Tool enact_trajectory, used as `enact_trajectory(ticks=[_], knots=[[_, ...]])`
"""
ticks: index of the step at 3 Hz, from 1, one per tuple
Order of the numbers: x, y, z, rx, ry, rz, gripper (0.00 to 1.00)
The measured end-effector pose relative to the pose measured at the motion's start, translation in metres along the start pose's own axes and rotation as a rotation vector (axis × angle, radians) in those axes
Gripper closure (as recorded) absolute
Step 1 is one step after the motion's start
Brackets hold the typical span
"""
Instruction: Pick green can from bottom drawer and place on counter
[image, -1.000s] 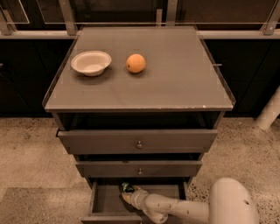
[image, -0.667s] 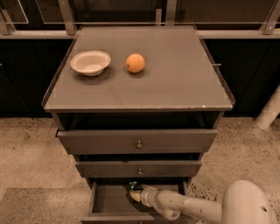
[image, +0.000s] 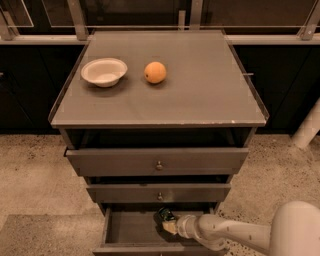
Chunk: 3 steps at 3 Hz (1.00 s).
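The green can (image: 164, 215) shows at the back middle of the open bottom drawer (image: 127, 229), just under the middle drawer's front. My gripper (image: 168, 223) reaches into that drawer from the right on a pale arm (image: 225, 233) and is shut on the can, which sits at its tip. The can's lower part is hidden by the fingers. Above all the drawers lies the counter (image: 200, 90), a flat grey-brown top.
A white bowl (image: 104, 71) and an orange (image: 155, 72) sit on the counter's back left. The top drawer (image: 157, 161) and middle drawer (image: 159, 192) stick out slightly above the gripper. A white post (image: 307, 127) stands at the right on speckled floor.
The gripper has shifted right and a little up inside the bottom drawer, with the green can moving along at its tip. Bowl and orange have not moved.
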<state>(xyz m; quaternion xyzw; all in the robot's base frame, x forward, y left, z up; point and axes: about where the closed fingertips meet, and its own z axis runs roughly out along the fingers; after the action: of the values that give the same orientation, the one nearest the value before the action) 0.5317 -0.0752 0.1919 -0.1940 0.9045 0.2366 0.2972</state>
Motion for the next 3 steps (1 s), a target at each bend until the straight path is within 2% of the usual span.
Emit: enact_trajectory(ticks=[1,3], knots=[[0.0052,-0.0133,-0.0339,-0.033,-0.001,0.032,1.0],[0.0079,-0.0106,-0.0357,-0.047,0.001,0.037,1.0]])
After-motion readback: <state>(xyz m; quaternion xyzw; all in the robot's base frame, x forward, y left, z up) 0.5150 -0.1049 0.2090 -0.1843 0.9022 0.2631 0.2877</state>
